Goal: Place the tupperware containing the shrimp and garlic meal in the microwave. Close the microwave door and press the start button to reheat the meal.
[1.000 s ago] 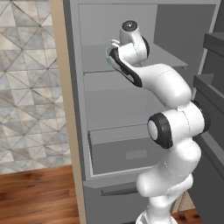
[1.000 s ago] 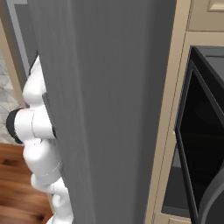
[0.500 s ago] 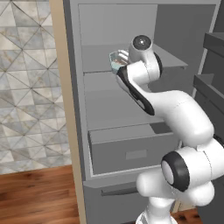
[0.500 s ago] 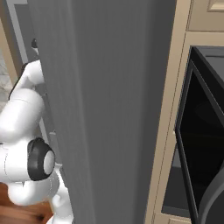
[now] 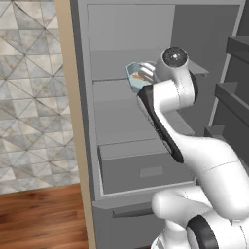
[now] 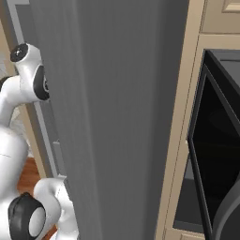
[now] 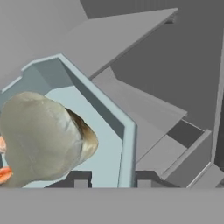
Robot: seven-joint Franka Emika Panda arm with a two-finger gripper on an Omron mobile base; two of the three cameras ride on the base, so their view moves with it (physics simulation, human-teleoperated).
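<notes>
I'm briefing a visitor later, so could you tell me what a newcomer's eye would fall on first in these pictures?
First comes the white arm reaching into an open grey fridge, with the pale blue tupperware at its gripper beside the upper shelf. In the hand view a big whitish garlic piece lies inside the container, whose rim sits between the finger tips. From the right, the fridge door blocks most of the scene.

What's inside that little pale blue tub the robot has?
The shallow pale blue tub holds a large whitish garlic-like lump, with orange shrimp bits peeking beside it. The lump covers anything lying beneath it.
</notes>
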